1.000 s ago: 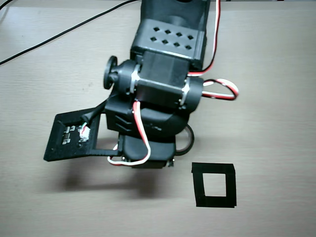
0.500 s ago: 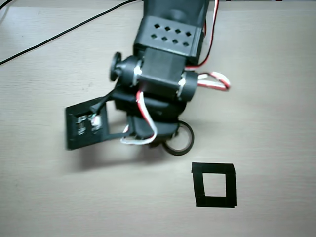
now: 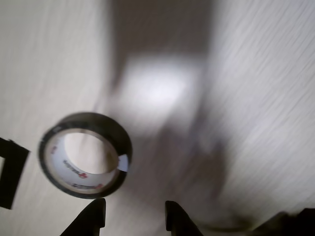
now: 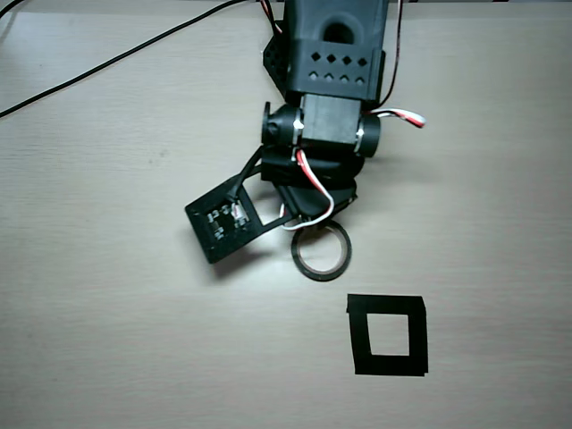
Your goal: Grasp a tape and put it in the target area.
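Observation:
The tape [image 3: 69, 172] is a dark-edged ring with a pale printed inner face, lying flat on the beige table at the lower left of the wrist view. My gripper [image 3: 135, 216] is open and empty. Its two dark fingertips show at the bottom edge, with the roll just left of and beyond them, not between them. In the overhead view the tape [image 4: 320, 274] lies just below the arm's front end, its upper rim partly covered. The target area [image 4: 387, 307], a hollow black-tape square, lies below and to the right of the roll. One corner of it [image 3: 12, 169] shows at the wrist view's left edge.
The arm's black body [image 4: 335, 63] comes in from the top of the overhead view. A black frame plate with a circuit board [image 4: 223, 222] sticks out to its left. A black cable [image 4: 107, 63] runs across the upper left of the table.

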